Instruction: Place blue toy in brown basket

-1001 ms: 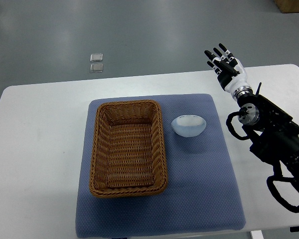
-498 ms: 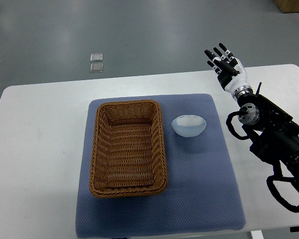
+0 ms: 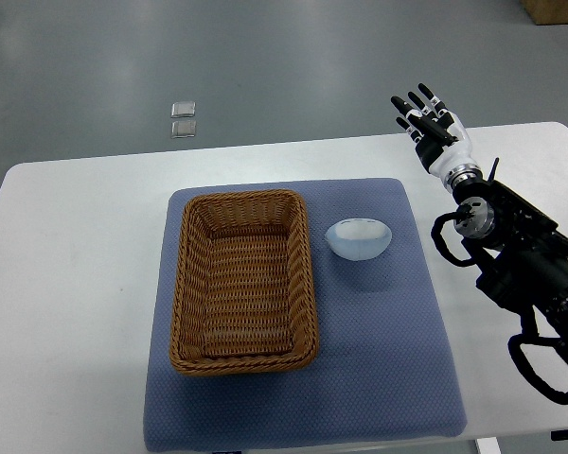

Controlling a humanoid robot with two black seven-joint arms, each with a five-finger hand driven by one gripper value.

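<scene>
Change since the earlier frame: almost none — right hand [image 3: 433, 125] a shade further right, all else unmoved.

Right hand: raised over the table's [image 3: 76, 284] far right edge, fingers [image 3: 409, 102] spread, holding nothing. Left arm: out of view.

Blue toy [image 3: 359, 237]: pale, rounded, lying on the blue mat [image 3: 379, 359] just beside the right wall of the brown basket [image 3: 244, 280], not touching it. Basket holds nothing.

Step in hand, by judgement: the reach. Advice — bring the hand down and left over the toy, close from above around its rounded sides, lift clear of the basket rim before crossing, release low inside.

Toy and basket match the earlier frame exactly.
</scene>
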